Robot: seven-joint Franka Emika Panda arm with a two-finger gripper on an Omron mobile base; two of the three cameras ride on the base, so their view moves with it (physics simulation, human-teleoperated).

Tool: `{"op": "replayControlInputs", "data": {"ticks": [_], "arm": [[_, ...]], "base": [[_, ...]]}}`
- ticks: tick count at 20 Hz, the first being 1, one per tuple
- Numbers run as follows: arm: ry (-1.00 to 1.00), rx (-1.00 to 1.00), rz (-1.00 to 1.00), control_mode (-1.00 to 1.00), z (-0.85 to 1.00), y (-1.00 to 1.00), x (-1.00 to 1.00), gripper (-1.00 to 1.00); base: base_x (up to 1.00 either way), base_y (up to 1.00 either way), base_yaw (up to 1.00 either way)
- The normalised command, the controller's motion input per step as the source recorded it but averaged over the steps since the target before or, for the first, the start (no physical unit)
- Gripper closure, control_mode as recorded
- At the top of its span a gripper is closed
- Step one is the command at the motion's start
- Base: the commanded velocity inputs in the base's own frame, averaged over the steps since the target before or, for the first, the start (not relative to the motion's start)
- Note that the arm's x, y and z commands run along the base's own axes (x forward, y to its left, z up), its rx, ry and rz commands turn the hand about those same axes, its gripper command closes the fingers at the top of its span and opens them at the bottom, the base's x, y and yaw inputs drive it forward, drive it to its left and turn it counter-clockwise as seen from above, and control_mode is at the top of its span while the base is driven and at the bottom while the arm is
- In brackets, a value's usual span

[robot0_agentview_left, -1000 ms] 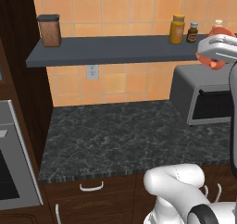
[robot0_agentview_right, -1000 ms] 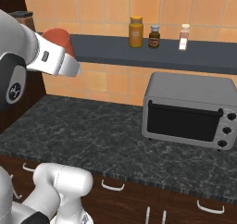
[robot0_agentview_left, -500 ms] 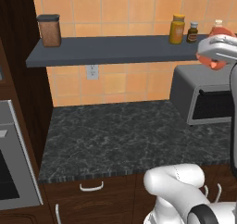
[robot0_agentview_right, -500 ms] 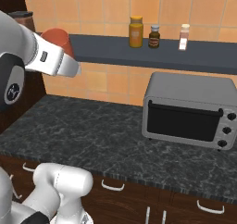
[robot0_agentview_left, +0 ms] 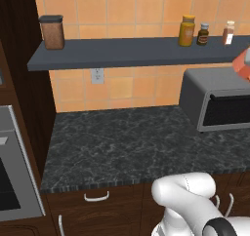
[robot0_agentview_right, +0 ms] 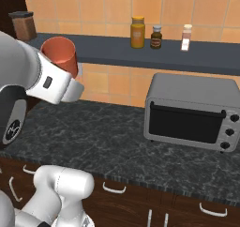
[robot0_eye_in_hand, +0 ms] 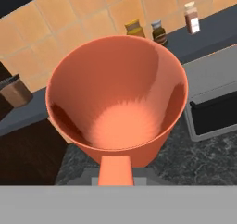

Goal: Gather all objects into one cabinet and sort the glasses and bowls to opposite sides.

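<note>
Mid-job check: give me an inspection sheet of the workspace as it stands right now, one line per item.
Surface: dark speckled counter, bare stone in front of the arm.
Job's things: one orange-red cup held up off the counter at the hand, mouth toward the hand camera, nothing inside it.
Clutter: grey toaster oven on the counter; three small jars and a brown canister on the wall shelf.
Grippers: gripper shut on the orange-red cup by its handle side.
Cables: nothing seen; a wall outlet sits under the shelf.
Surroundings: orange tiled wall, dark wood drawers below the counter, a steel appliance front at the left edge of the left base view.
</note>
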Motion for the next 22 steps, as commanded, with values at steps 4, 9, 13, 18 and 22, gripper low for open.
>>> {"op": "replayControlInputs", "data": {"ticks": [4, 9, 13, 18, 22], "arm": [[0.00, 0.18, 0.00, -1.00, 0.02, -0.29, -0.16, 1.00], [0.00, 0.00, 0.00, -1.00, 0.00, 0.00, 0.00, 1.00], [0.01, -0.01, 0.00, -1.00, -0.03, 0.01, 0.00, 1.00], [0.03, -0.01, 0.00, 1.00, -0.04, 0.01, 0.00, 1.00], [0.00, 0.00, 0.00, 1.00, 0.00, 0.00, 0.00, 1.00]], "base": [[0.00, 0.00, 0.00], [0.00, 0.00, 0.00], [0.00, 0.00, 0.00], [-0.05, -0.01, 0.00], [-0.46, -0.30, 0.00]]}}
